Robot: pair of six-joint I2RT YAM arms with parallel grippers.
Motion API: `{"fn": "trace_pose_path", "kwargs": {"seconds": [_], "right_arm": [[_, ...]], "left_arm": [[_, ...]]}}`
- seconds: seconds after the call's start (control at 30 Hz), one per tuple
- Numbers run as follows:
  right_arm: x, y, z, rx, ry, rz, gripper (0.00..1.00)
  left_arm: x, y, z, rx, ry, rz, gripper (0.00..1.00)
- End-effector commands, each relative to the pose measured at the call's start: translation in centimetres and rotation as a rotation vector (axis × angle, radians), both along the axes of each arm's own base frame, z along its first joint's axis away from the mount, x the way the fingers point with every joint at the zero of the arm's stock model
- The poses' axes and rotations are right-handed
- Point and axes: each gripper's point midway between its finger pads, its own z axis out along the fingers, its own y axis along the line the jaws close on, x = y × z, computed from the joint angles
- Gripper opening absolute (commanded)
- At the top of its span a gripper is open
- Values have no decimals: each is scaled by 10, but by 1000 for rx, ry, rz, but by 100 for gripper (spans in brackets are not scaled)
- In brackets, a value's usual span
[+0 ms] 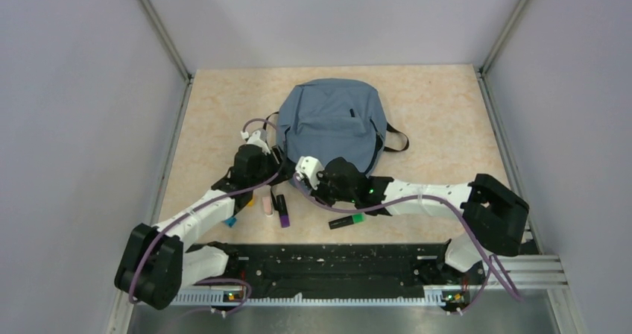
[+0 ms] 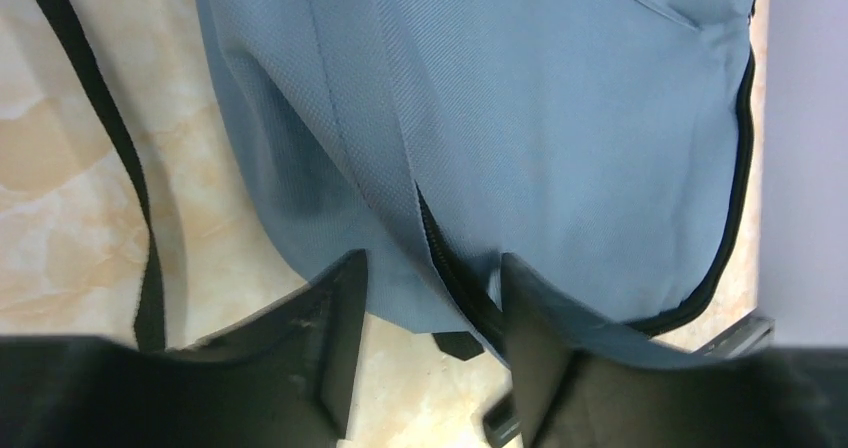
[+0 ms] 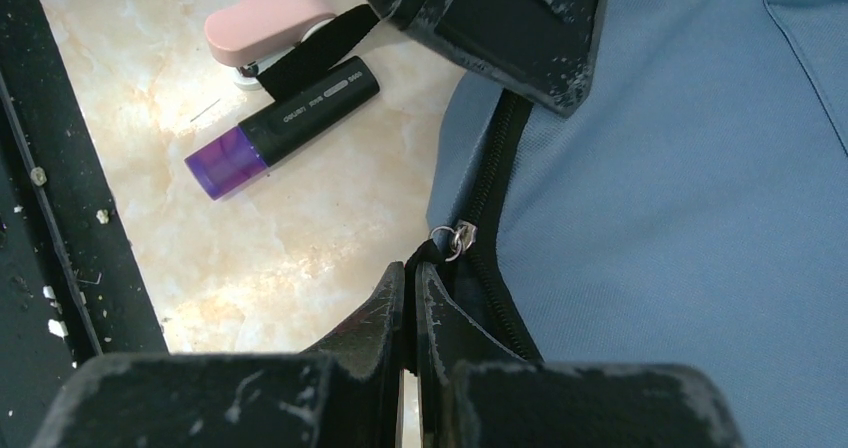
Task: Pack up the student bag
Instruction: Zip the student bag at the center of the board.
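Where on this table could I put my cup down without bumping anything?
Bare table lies right of the backpack up to the right rail, and in the far-left corner beside it. The near strip is crowded: the left hand, right hand and markers sit there.

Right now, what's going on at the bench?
Both arms are working at the slate-blue backpack, which lies flat on the table. The right gripper is shut on the zipper pull at the backpack's near edge. The left gripper is open, straddling the same zippered edge. A purple highlighter, a green highlighter and a pink stapler lie on the table nearby, not packed yet.
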Motion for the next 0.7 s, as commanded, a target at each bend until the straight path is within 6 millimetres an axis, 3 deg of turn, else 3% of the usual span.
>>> {"fn": "trace_pose_path", "kwargs": {"seconds": [0.0, 0.07, 0.2, 0.67], "right_arm": [[-8, 22, 23, 66, -20, 35, 0], [-6, 19, 20, 49, -28, 24, 0], [1, 6, 16, 13, -67, -29, 0], [12, -40, 33, -2, -157, -182, 0]], "left_arm": [[10, -13, 12, -69, -52, -20, 43], [12, -13, 14, -61, -60, -19, 23], [18, -1, 20, 14, -85, 16, 0], [33, 55, 45, 180, -129, 94, 0]]}}
